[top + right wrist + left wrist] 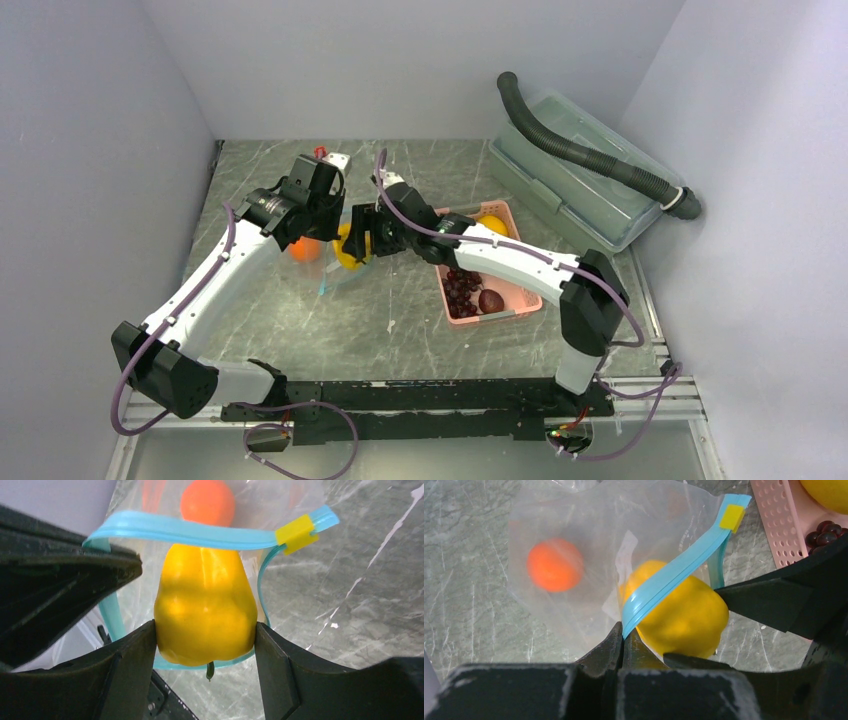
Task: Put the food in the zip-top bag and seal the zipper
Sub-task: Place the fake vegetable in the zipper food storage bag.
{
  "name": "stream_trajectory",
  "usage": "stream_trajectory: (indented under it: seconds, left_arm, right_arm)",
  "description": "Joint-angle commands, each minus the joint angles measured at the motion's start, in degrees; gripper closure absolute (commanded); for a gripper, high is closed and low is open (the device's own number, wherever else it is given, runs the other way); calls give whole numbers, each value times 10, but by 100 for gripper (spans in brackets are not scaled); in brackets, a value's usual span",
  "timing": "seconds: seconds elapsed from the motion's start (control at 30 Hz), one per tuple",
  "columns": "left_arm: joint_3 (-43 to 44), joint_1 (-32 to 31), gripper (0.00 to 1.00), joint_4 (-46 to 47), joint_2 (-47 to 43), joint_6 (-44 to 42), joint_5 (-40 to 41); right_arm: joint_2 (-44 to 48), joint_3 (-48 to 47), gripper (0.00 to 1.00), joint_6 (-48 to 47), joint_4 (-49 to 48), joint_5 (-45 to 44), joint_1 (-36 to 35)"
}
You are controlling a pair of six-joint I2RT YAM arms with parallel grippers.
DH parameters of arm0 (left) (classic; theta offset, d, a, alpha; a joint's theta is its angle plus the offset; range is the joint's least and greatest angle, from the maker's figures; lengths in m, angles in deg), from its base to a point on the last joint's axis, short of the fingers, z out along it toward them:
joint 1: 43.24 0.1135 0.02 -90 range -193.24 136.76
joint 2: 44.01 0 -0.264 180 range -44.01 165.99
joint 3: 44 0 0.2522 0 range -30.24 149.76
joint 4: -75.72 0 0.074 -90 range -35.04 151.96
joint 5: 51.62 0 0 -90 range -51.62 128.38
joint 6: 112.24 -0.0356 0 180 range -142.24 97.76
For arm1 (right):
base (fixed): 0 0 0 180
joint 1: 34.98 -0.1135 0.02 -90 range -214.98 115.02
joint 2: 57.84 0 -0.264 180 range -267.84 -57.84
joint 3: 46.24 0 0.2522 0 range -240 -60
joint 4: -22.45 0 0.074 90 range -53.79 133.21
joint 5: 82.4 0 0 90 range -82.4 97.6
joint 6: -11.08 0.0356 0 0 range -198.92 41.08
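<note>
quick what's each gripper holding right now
Left gripper: shut on the zipper of the zip-top bag.
Right gripper: shut on the yellow bell pepper.

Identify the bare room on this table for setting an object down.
Bare marble: the near middle of the table, between arm bases and pink basket; also a strip along the back wall, left of the storage box. Crowded: the centre, where the left end effector and right end effector meet at the zip-top bag.
</note>
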Motion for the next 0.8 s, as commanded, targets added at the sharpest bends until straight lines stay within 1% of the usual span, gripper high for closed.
stream_trajectory:
  seconds: [0.0,0.13,0.23,0.33,0.5,0.7,0.77]
  left_arm:
    - [-3,0,100,18,-9,1,-9]
    - [-2,0,100,18,-9,1,-9]
    - [-2,0,100,17,-8,1,-9]
    - [-2,1,100,17,-7,1,-9]
    - [-2,0,100,17,-7,2,-8]
    - [-2,0,100,17,-7,2,-9]
    - [-2,0,100,17,-7,1,-8]
  right_arm:
    - [-12,-40,54,39,-21,-60,0]
    - [-24,-48,54,64,-32,-83,3]
    - [-34,-59,50,86,-33,-96,7]
    - [-43,-66,44,107,-38,-104,12]
    - [-47,-69,28,121,-51,-107,14]
    - [-39,-62,17,115,-68,-89,15]
    - [-33,-56,15,111,-73,-85,15]
